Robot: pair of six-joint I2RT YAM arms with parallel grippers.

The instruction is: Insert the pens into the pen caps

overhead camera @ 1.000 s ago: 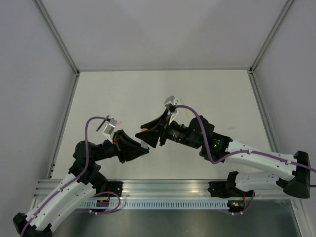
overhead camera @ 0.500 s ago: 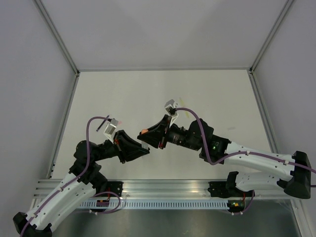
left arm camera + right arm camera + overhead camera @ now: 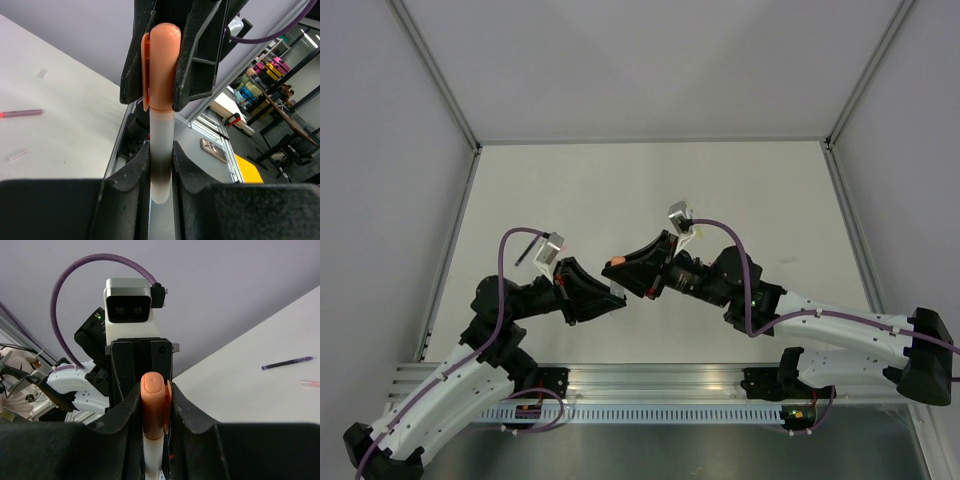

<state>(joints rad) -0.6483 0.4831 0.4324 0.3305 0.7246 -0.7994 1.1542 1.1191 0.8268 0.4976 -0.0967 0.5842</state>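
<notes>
A whitish-grey pen [image 3: 161, 145] stands between my left gripper's [image 3: 161, 159] fingers, which are shut on its barrel. Its far end sits inside the bright orange pen cap [image 3: 162, 65]. My right gripper [image 3: 154, 402] is shut on that orange cap [image 3: 154, 405], with the pale barrel [image 3: 151, 455] running out below it. From above, the two grippers meet nose to nose at mid table, and the cap [image 3: 617, 263] shows as an orange spot between them. A thin dark pen [image 3: 288, 362] lies on the table beyond the left arm.
A pink-tipped piece [image 3: 310, 384] lies near the dark pen. Another thin pen [image 3: 22, 113] and a small clear tube [image 3: 17, 155] lie on the white table [image 3: 620, 190] past the right arm. Grey walls and metal posts enclose the table.
My right gripper's jaws have closed in onto the orange cap. Both grippers have drifted slightly to the right. The left grip on the pen is unchanged.
</notes>
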